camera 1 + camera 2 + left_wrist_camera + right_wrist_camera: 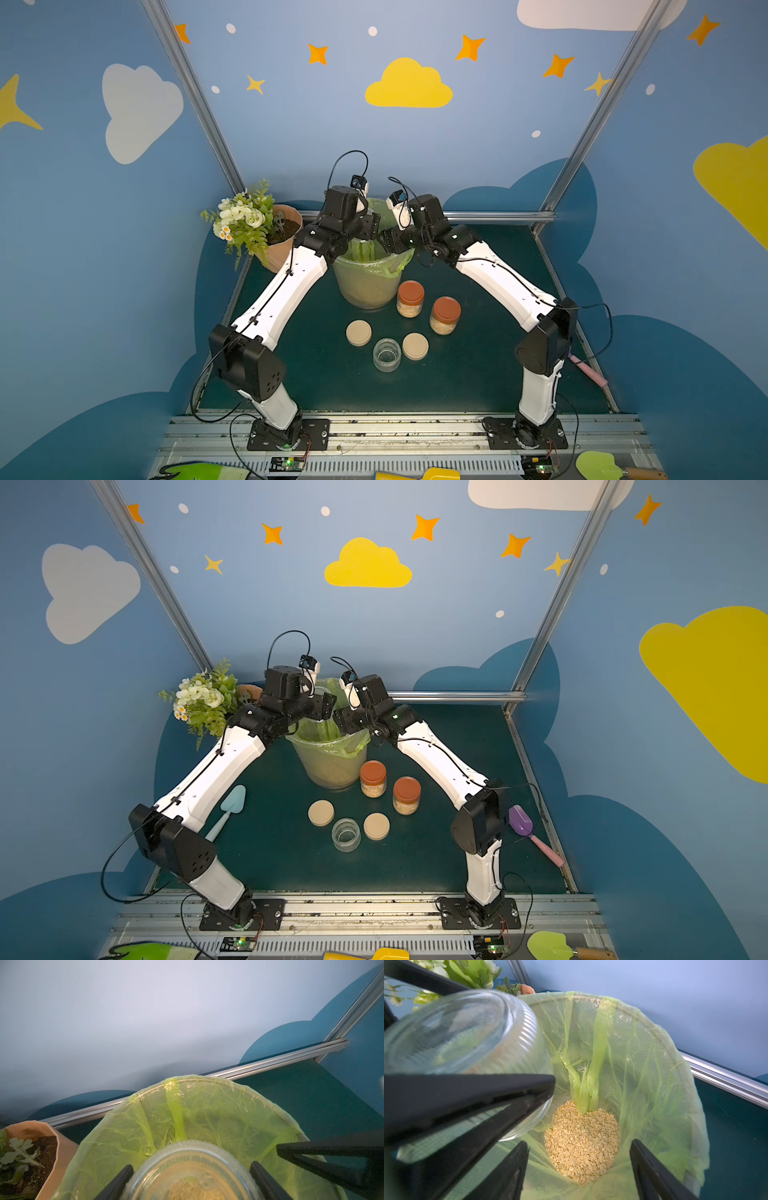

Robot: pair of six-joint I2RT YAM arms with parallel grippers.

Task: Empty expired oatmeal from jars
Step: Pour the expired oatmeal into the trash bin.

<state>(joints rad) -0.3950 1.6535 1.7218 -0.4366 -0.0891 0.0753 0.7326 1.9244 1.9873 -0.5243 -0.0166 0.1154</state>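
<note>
— Can you read anything from where you stand?
— Nothing. The jar (193,1176) tipped over the bin (228,1105) has some raised marks in its glass, but they're too blurred to make out as letters or numbers.

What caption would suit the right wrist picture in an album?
Tilted glass jar above the green-lined bin, oatmeal heaped at the bottom.

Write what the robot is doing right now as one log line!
left hand: holding tipped jar over bin | right hand: open, empty | oatmeal: piled in bin | orange-lidded jars: closed
</note>
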